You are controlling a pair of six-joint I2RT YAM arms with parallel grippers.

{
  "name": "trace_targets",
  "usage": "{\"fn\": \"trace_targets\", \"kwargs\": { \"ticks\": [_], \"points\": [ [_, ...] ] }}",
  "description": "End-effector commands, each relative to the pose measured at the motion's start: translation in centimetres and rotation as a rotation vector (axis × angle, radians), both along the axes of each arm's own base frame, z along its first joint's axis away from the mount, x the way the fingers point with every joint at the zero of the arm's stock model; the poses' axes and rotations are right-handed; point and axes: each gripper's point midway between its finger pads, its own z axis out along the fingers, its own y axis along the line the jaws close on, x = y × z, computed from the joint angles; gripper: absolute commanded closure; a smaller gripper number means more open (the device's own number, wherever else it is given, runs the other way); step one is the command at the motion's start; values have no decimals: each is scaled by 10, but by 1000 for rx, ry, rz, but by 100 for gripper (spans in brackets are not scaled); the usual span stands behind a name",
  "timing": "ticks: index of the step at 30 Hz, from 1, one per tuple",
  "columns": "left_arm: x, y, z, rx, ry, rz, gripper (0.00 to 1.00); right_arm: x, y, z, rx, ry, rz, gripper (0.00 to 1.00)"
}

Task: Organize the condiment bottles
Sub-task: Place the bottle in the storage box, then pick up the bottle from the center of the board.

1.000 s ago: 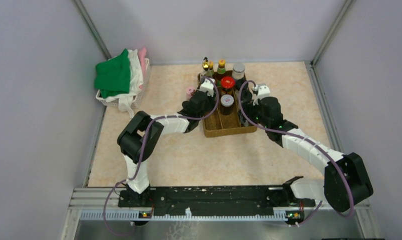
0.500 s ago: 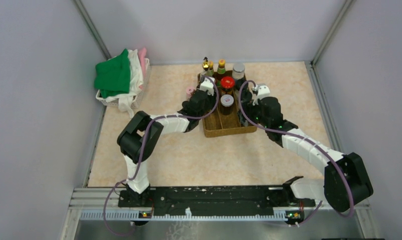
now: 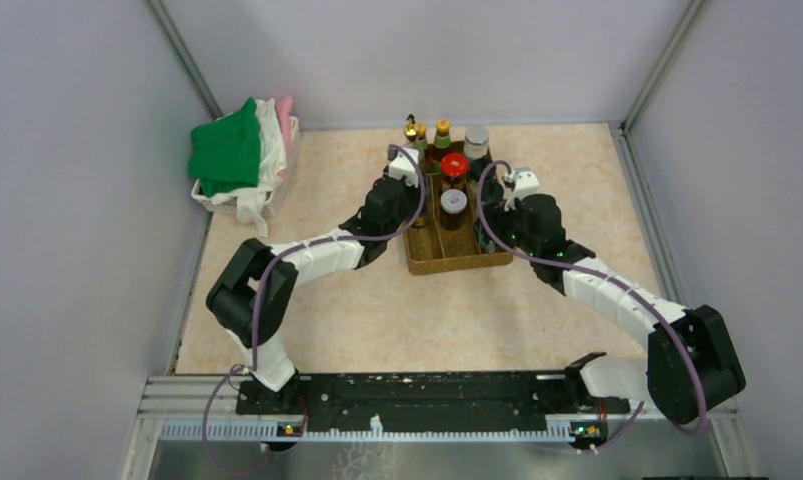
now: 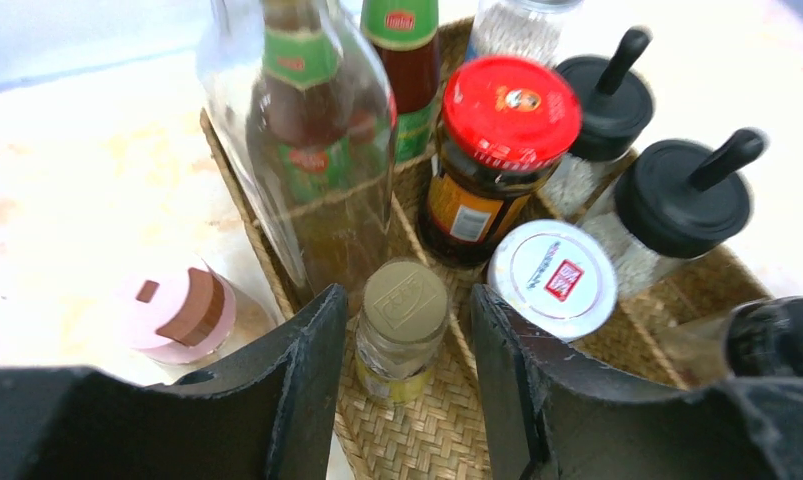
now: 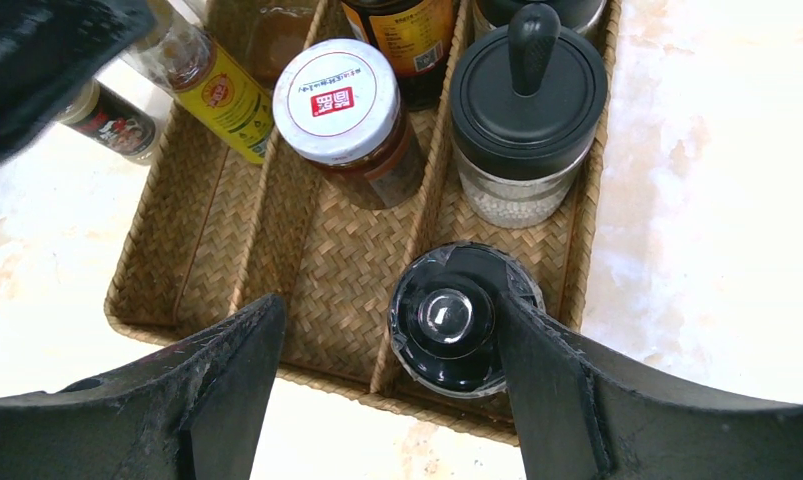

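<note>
Straddling a small gold-capped jar point(image 4: 405, 300), the left tool point(image 4: 407, 345) stands open, a gap showing on both sides, nothing gripped. That jar sits in the left compartment of the woven tray point(image 4: 417, 440), just in front of the tall clear bottle point(image 4: 307, 150). The pink-capped jar point(image 4: 172, 315) rests on the surface point(image 4: 77, 180) just outside the tray. The right tool point(image 5: 389, 315) is wide open around the black-capped bottle point(image 5: 457, 320) in the right compartment; one finger sits close beside it, contact unclear
</note>
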Motion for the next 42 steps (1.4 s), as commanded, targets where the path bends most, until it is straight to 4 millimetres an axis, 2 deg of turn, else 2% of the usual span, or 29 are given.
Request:
{"fn": "trace_targets", "kwargs": {
  "ticks": [1,4,7,10,13,17,19,25,29,33,42],
  "points": [
    [-18,0,63,-62,-97,-33,44,-7,6,0,44,12,27,24],
    [-26,19,83,-49,-110,35,44,-9,6,4,55,11,29,24],
    [-24,51,82,-3,-97,184,42,-10,6,9,60,4,30,24],
    [-19,73,73,39,-77,272,35,-13,6,11,62,4,36,24],
    [-5,91,61,52,-39,313,32,-14,6,11,60,6,38,24],
    [28,123,34,28,67,343,30,-15,4,10,43,9,38,24],
    [45,131,19,29,129,339,30,-14,4,9,36,10,39,23],
    [78,109,4,63,147,252,29,-8,8,3,28,20,53,24],
    [89,95,-1,60,140,198,28,-7,8,-1,21,25,51,23],
    [91,91,-4,61,153,181,28,-5,9,-6,10,36,55,23],
    [77,92,-26,86,229,159,28,-4,12,-8,15,39,68,24]
  ]
}}
